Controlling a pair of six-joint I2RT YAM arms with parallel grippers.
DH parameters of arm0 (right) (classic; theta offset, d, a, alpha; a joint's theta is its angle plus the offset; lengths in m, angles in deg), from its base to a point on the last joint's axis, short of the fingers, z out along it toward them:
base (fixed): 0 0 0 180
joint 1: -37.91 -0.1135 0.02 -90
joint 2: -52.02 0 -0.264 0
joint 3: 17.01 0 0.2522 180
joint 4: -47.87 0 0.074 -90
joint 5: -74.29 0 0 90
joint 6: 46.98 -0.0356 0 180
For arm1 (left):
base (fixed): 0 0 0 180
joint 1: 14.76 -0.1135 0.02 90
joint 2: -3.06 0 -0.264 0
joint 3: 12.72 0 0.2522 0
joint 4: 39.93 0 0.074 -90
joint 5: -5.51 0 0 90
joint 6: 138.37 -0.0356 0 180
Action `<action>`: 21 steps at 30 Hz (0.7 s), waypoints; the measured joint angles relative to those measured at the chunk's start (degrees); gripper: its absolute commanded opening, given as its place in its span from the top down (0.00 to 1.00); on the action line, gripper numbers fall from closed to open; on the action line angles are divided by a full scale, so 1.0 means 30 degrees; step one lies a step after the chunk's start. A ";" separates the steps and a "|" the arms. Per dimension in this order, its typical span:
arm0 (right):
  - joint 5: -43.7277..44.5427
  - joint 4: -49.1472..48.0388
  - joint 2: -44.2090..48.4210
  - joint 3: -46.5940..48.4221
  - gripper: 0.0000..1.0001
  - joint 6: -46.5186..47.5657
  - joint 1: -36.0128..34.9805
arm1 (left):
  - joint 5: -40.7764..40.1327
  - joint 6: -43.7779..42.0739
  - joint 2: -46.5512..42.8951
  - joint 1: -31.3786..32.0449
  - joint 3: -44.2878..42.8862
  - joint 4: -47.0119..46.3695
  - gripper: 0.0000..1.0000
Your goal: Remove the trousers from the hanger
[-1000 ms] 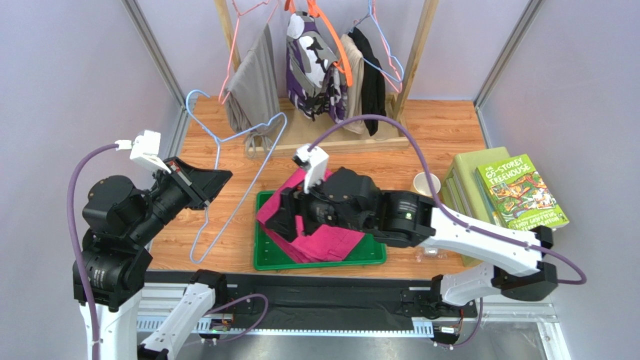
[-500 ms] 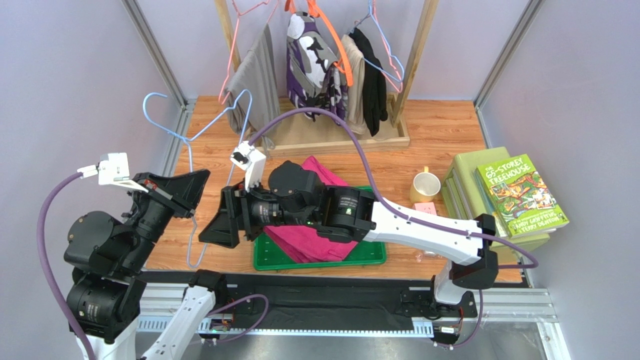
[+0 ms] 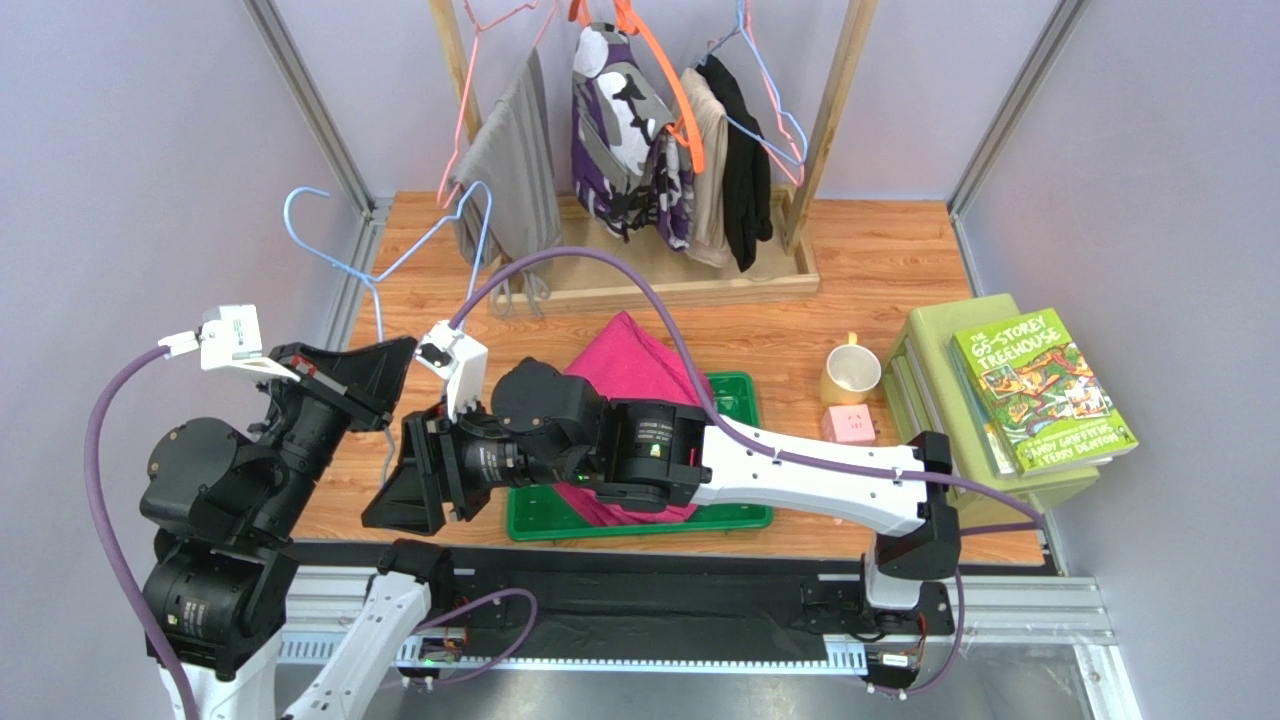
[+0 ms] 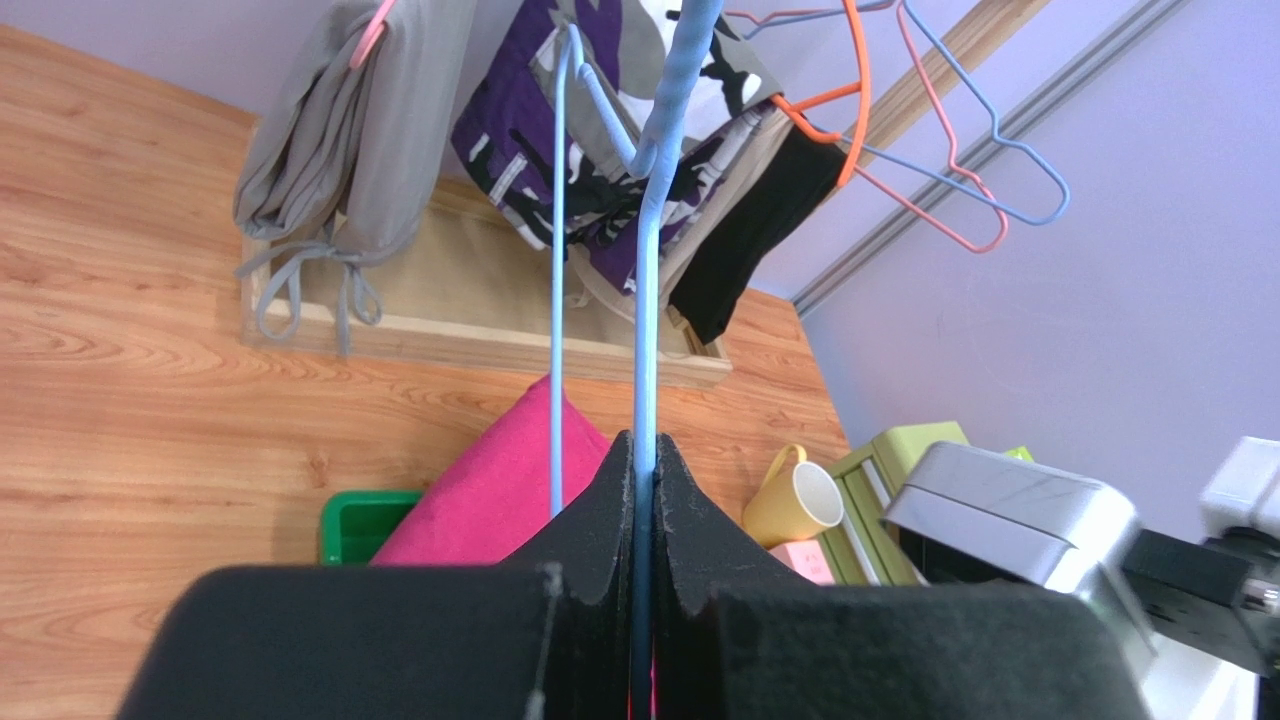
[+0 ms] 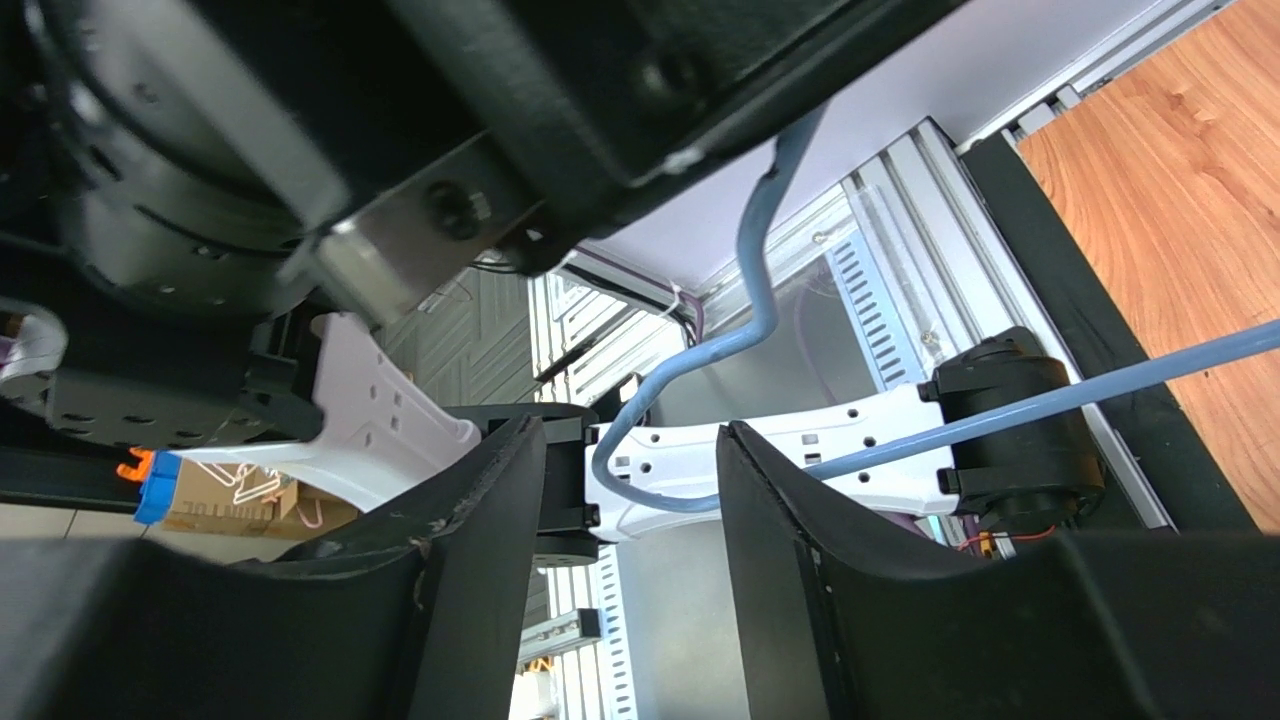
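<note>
The magenta trousers (image 3: 631, 368) lie folded across the green tray (image 3: 736, 398), free of the hanger and of both grippers. The light-blue wire hanger (image 3: 427, 234) is held up at the left, bare. My left gripper (image 3: 394, 368) is shut on one of its wires (image 4: 646, 300); in the left wrist view the jaws pinch the wire, with the trousers (image 4: 496, 495) beyond. My right gripper (image 3: 388, 503) reaches left under the left gripper. It is open, and the hanger's bent lower corner (image 5: 631, 465) shows in the gap past its fingers, untouched.
A wooden rack at the back carries grey trousers (image 3: 511, 165), a purple-white patterned garment (image 3: 631, 135) on an orange hanger, and a black garment (image 3: 744, 150). A yellow mug (image 3: 852, 368), a pink block (image 3: 852, 425) and books (image 3: 1044, 383) stand at the right.
My right arm has swung left, off the trousers on the tray, to the hanger's lower corner, its jaws narrowing. My left gripper has carried the hanger slightly left.
</note>
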 measured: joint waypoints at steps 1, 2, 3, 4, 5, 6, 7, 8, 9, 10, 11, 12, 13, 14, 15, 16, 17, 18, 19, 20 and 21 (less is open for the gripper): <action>0.0051 -0.0015 -0.0058 0.0000 0.55 -0.0007 0.0000 | -0.0007 0.0000 -0.0022 0.0000 0.0000 0.0000 1.00; 0.0138 -0.0029 -0.0109 0.0000 0.57 -0.0022 0.0000 | -0.0015 0.0000 -0.0044 0.0000 0.0000 0.0007 1.00; 0.0219 -0.0044 -0.0131 0.0000 0.61 -0.0044 -0.0007 | -0.0029 0.0000 -0.0058 0.0000 0.0000 0.0000 1.00; 0.0379 -0.0087 -0.0146 0.0000 0.64 -0.0080 0.0000 | -0.0058 0.0015 -0.0066 0.0000 0.0000 0.0000 1.00; 0.0466 -0.0109 -0.0160 0.0000 0.67 -0.0087 0.0000 | -0.0058 0.0015 -0.0073 0.0000 0.0000 -0.0007 1.00; 0.0539 -0.0168 -0.0175 0.0000 0.70 -0.0131 -0.0007 | -0.0066 0.0015 -0.0080 0.0000 0.0000 -0.0007 1.00; 0.0612 -0.0233 -0.0182 -0.0007 0.82 -0.0175 -0.0007 | -0.0066 0.0015 -0.0080 0.0000 0.0000 -0.0015 1.00; 0.0656 -0.0342 -0.0189 -0.0007 0.88 -0.0233 -0.0007 | -0.0073 0.0015 -0.0080 0.0000 0.0000 -0.0015 1.00; 0.0685 -0.0481 -0.0189 -0.0029 1.00 -0.0299 -0.0044 | -0.0080 0.0015 -0.0080 0.0000 0.0000 -0.0007 1.00; 0.0729 -0.0634 -0.0182 -0.0058 1.00 -0.0386 -0.0080 | -0.0109 0.0015 -0.0087 0.0000 0.0007 -0.0036 1.00; 0.0823 -0.0721 -0.0175 -0.0117 1.00 -0.0510 -0.0087 | -0.0102 0.0015 -0.0095 0.0000 0.0007 -0.0087 1.00; 0.0969 -0.0750 -0.0168 -0.0226 1.00 -0.0714 -0.0095 | -0.0102 0.0000 -0.0131 0.0000 0.0007 -0.0204 0.96; 0.1064 -0.0903 -0.0146 -0.0459 1.00 -0.0889 -0.0095 | -0.0102 -0.0051 -0.0182 0.0000 0.0007 -0.0299 0.89; 0.1107 -0.1064 -0.0058 -0.0721 1.00 -0.1013 -0.0087 | -0.0080 -0.0146 -0.0240 0.0000 0.0007 -0.0321 0.81; 0.1158 -0.1224 0.0058 -0.1020 1.00 -0.1151 -0.0080 | -0.0015 -0.0262 -0.0262 0.0000 0.0007 -0.0321 0.66; 0.1231 -0.1290 0.0189 -0.1282 1.00 -0.1290 -0.0073 | 0.0182 -0.0335 -0.0270 0.0000 0.0015 -0.0342 0.59; 0.1282 -0.1311 0.0313 -0.1508 1.00 -0.1362 -0.0073 | 0.0408 -0.0495 -0.0277 0.0000 0.0022 -0.0379 0.54; 0.1275 -0.1399 0.0444 -0.1749 1.00 -0.1413 -0.0073 | 0.0721 -0.0495 -0.0277 0.0000 0.0044 -0.0386 0.45; 0.1268 -0.1530 0.0561 -0.1953 1.00 -0.1501 -0.0073 | 0.0911 -0.0641 -0.0277 0.0000 0.0073 -0.0401 0.41; 0.1209 -0.1727 0.0729 -0.2266 1.00 -0.1719 -0.0073 | 0.1086 -0.0787 -0.0313 0.0000 0.0124 -0.0423 0.38; 0.1129 -0.1851 0.0911 -0.2579 1.00 -0.1858 -0.0051 | 0.1275 -0.0911 -0.0350 0.0000 0.0168 -0.0415 0.34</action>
